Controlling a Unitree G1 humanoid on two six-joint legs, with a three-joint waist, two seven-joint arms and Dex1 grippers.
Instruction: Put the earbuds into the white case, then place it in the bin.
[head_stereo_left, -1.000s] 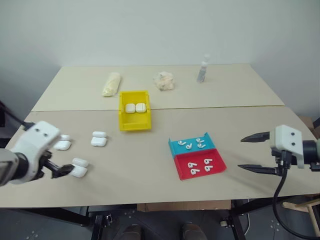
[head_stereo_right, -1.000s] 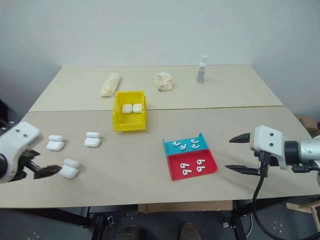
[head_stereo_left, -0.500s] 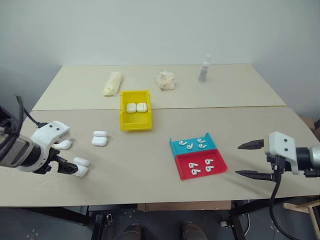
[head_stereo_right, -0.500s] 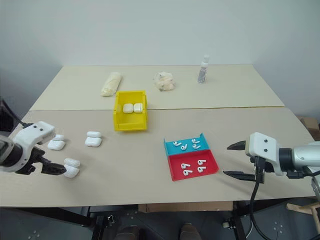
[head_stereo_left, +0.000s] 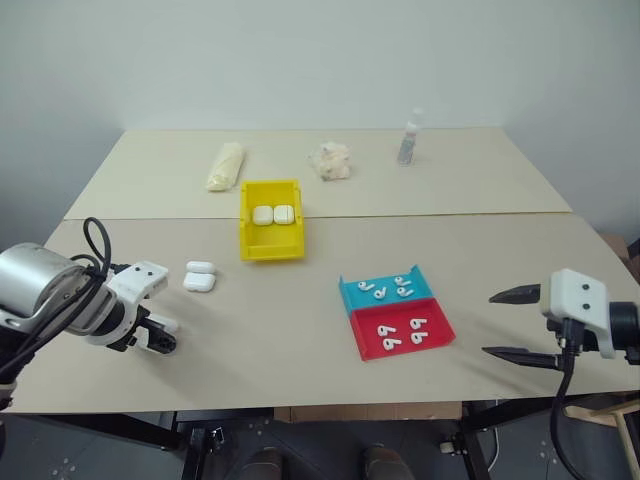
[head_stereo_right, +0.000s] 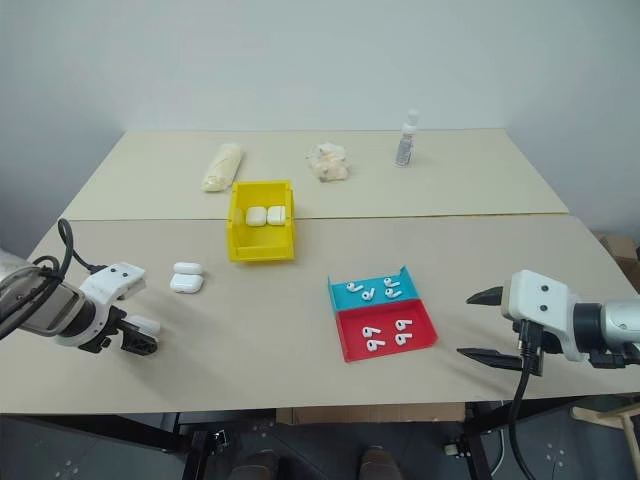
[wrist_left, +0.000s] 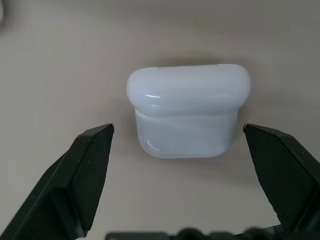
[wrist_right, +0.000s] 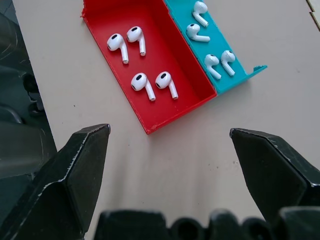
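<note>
Since the earlier frames the left gripper (head_stereo_left: 160, 338) has been sinking toward the near-left of the table (head_stereo_left: 300, 340) and tipping to point steeply down, so that it is now hanging over the nearest white case (wrist_left: 188, 109), while the right gripper (head_stereo_left: 518, 324) has barely shifted at the near right. In the left wrist view the left pincer is standing wide open with its two black fingers (wrist_left: 82, 170) flanking the closed case, apart from it on both sides and gripping nothing. The right pincer is likewise gaping wide and empty, pointing toward the red tray (wrist_right: 155, 97) and teal tray (wrist_right: 227, 82), which are sitting side by side right of centre, each holding four loose earbuds (wrist_right: 150, 85). Another case (head_stereo_left: 198, 277) is lying just beyond the left gripper. The yellow bin (head_stereo_left: 270, 245) is sitting left of centre, further back, with two cases (head_stereo_left: 272, 215) already resting inside it. By my reading, the work is partly done: two cases are binned, while this round is only beginning, since the case under the left gripper is not yet grasped or opened and no earbuds are loaded. At the far side, a pale roll (head_stereo_left: 223, 166), a crumpled wad (head_stereo_left: 329, 160) and a small bottle (head_stereo_left: 407, 138) are lying unused. No brand, label or writing is legible on anything.
</note>
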